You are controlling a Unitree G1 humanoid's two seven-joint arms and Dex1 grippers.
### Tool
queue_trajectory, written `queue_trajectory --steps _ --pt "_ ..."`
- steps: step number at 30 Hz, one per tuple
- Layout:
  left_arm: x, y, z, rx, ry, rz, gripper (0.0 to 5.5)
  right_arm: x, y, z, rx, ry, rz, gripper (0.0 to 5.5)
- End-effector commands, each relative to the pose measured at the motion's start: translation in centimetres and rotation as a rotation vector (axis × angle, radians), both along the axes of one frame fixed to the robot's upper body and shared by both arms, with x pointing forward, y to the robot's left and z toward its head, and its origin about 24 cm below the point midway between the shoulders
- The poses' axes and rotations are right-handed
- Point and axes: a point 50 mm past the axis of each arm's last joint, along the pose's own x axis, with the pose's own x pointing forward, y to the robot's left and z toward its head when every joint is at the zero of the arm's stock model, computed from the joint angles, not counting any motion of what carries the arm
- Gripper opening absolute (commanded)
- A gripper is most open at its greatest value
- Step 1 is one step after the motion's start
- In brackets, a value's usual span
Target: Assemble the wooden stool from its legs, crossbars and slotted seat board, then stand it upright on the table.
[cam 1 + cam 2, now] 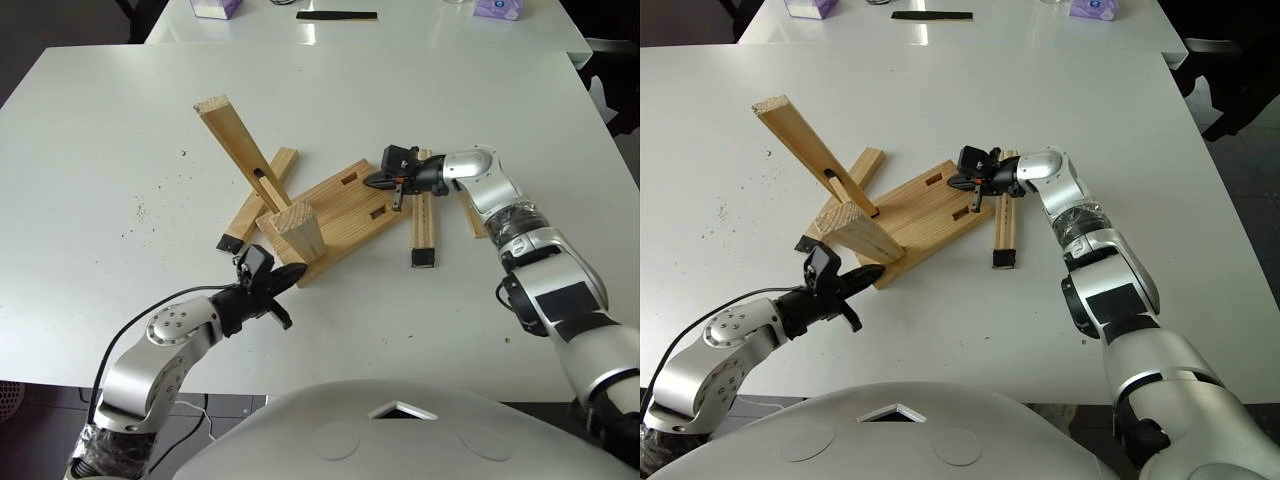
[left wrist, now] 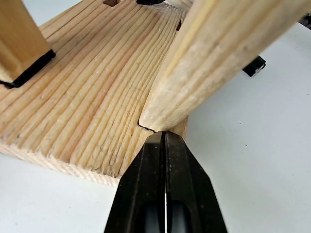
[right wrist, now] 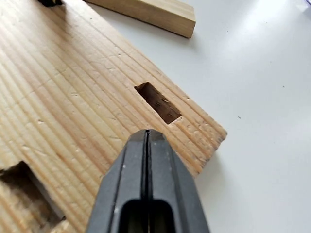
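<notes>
One board (image 1: pixel 345 205), two legs (image 1: pixel 240 150) in it, loose sticks (image 1: pixel 422 215) alongside; our left claw (image 1: pixel 297 270), right claw (image 1: pixel 369 181) both pressed together.

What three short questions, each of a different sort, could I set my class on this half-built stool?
1. True or false: the left gripper is shut.
2. How many legs stand in the seat board? A one, B two, C four.
3. Fill the gap: the slot nearest the right gripper is ___ (filled or empty).

Key: 1 true; 2 B; 3 empty.
</notes>
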Motion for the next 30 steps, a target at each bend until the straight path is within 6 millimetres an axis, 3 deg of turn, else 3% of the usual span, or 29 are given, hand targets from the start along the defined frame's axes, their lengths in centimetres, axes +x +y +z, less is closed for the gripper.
queue_trajectory --steps 1,6,10,20,25,28,30 --pt "0.0 1.4 -2.3 0.134 0.088 0.059 0.00 -2.2 -1.7 -3.2 -0.167 0.126 0.090 0.01" --pt "0.4 3.2 -2.8 0.218 0.082 0.060 0.00 -3.5 -2.8 -3.4 -0.221 0.147 0.174 0.01" --pt "1.9 4.4 -3.0 0.261 0.054 0.086 0.00 -4.3 -3.0 -2.7 -0.195 0.158 0.220 0.01" --pt "7.0 3.5 -4.0 0.247 -0.038 0.148 0.00 -7.8 -3.5 -0.1 -0.145 0.182 0.332 0.01" --pt "9.6 3.7 -1.5 0.177 -0.171 0.233 0.00 -5.9 -2.3 3.1 0.035 0.055 0.181 0.01" --pt "9.1 5.2 1.6 0.109 -0.245 0.331 0.00 -4.0 -1.8 6.0 0.165 -0.011 0.079 0.01" --pt "7.9 6.3 2.5 0.100 -0.238 0.384 0.00 -3.0 -1.4 6.1 0.181 -0.041 0.031 0.01"
